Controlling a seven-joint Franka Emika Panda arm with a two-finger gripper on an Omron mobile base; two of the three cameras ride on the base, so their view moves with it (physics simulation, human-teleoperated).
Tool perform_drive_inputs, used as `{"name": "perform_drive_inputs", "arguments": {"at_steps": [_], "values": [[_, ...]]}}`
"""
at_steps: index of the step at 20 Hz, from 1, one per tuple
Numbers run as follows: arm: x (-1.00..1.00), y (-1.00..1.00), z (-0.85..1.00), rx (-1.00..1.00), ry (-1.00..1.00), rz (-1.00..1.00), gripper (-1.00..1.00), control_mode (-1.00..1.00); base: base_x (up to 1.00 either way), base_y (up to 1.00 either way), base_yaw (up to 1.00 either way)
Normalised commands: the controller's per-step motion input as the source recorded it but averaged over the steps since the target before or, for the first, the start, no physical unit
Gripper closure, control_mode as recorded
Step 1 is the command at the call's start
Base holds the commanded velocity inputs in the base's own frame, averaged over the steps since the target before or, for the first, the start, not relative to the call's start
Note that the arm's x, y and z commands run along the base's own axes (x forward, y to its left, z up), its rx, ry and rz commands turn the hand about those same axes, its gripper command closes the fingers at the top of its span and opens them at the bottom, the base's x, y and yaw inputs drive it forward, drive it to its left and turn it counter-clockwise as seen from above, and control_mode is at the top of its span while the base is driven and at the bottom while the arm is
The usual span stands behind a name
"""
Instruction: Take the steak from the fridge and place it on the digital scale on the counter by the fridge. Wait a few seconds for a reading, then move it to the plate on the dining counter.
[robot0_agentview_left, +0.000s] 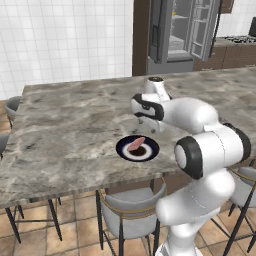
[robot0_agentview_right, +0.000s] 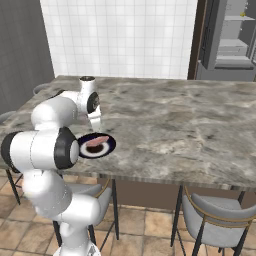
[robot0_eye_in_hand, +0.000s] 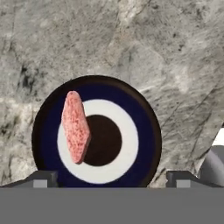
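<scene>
The pinkish-red steak (robot0_agentview_left: 135, 144) (robot0_agentview_right: 98, 141) (robot0_eye_in_hand: 75, 127) lies on the round dark plate (robot0_agentview_left: 151, 153) (robot0_agentview_right: 110, 146) (robot0_eye_in_hand: 146, 131) with a white ring, left of the plate's centre in the hand view. The plate rests on the grey-brown marbled dining counter (robot0_agentview_left: 65, 125) (robot0_agentview_right: 175, 120) (robot0_eye_in_hand: 131, 35), close to its near edge. My gripper (robot0_eye_in_hand: 112, 177) (robot0_agentview_left: 151, 128) (robot0_agentview_right: 95, 123) hangs just above the plate, pointing down. It is open, its two dark fingertips stand wide apart and nothing is between them. The fridge (robot0_agentview_left: 185, 30) (robot0_agentview_right: 230, 40) stands open beyond the counter. The digital scale is out of view.
Grey-seated stools (robot0_agentview_left: 127, 210) (robot0_agentview_right: 215, 215) are tucked under the counter's near edge, and another stool (robot0_agentview_left: 12, 107) stands at its left end. A white tiled wall (robot0_agentview_left: 65, 40) runs behind. My own arm curves over the counter edge beside the plate.
</scene>
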Motion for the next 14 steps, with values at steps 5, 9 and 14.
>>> {"name": "perform_drive_inputs", "arguments": {"at_steps": [5,9,14], "values": [[-1.0,-0.63,0.25,0.19,0.02,0.0,-1.0,-1.0,0.0,0.0,0.0],[-1.0,-0.46,0.08,0.07,0.09,0.02,-1.0,-1.0,0.0,0.0,0.0],[-1.0,-0.24,0.14,0.0,0.0,0.16,-1.0,-1.0,0.0,0.0,0.0]]}}
